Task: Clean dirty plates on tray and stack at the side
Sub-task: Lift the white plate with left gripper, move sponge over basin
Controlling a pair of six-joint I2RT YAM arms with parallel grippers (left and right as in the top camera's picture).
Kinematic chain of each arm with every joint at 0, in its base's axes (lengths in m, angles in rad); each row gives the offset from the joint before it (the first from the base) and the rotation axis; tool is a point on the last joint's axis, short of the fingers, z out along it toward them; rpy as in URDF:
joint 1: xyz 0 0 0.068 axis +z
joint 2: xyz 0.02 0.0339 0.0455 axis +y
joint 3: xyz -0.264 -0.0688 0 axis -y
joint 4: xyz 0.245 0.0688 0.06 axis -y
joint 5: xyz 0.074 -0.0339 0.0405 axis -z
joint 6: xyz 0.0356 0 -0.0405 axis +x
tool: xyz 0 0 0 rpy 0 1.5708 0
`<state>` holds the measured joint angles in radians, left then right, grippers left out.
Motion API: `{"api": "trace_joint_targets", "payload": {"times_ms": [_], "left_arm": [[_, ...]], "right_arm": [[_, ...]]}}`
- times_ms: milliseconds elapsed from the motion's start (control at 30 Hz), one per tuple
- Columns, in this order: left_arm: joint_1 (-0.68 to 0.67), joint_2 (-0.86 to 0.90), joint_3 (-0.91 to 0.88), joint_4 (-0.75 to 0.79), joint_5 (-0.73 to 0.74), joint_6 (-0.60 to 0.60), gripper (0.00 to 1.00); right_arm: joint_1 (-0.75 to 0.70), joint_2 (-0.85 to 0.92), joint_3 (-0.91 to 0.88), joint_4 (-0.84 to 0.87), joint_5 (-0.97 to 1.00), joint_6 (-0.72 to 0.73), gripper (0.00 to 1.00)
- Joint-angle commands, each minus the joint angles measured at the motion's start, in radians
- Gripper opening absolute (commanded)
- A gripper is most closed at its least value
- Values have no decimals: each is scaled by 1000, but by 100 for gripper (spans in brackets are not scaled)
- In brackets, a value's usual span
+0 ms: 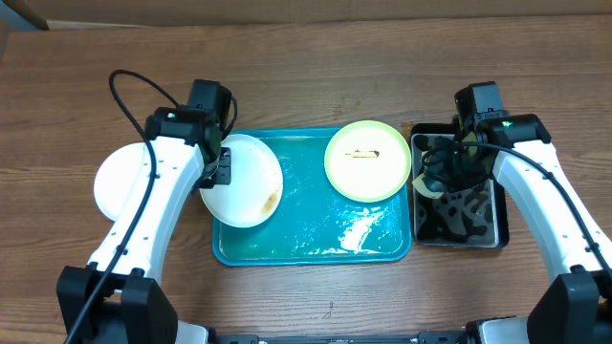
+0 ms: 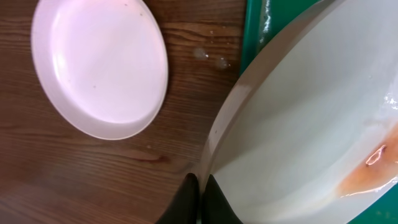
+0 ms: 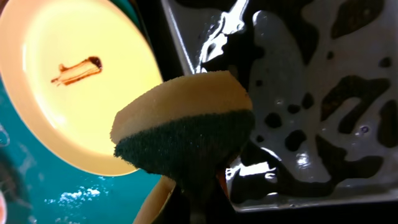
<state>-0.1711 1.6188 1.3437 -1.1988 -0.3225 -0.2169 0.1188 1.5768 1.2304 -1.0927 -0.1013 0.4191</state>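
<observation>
On the counter (image 1: 316, 86), the left tool (image 2: 198, 199), fingers mostly cut off, clamps the rim of a smeared white plate (image 1: 251, 186) at the tray's (image 1: 316, 244) 9 o'clock edge. The right tool (image 1: 448, 172), hidden behind the sponge (image 3: 186, 124) it pinches, hangs over the black tub (image 1: 483, 225). The yellow-green plate (image 1: 368, 161) lies at the tray's 1 o'clock.

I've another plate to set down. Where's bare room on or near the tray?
Bare: the tray's middle, between the held white plate and the yellow-green plate; the table behind the tray. Crowded: the tray's left edge by the left claw; the tub with the sponge.
</observation>
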Motion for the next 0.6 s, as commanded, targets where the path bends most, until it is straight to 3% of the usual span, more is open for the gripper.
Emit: {"api": "trace_joint_targets", "payload": {"times_ms": [0, 167, 400, 567], "left_arm": [[-43, -11, 33, -6, -137, -54, 4], [-148, -11, 68, -21, -323, -96, 4], [-340, -11, 68, -20, -668, -147, 4], [-435, -11, 68, -15, -799, -162, 4]], "right_arm": [[-2, -10, 20, 10, 117, -7, 4], [-2, -10, 19, 37, 241, 0, 4], [-3, -10, -15, 60, 249, 55, 4], [-3, -10, -58, 74, 247, 84, 4]]}}
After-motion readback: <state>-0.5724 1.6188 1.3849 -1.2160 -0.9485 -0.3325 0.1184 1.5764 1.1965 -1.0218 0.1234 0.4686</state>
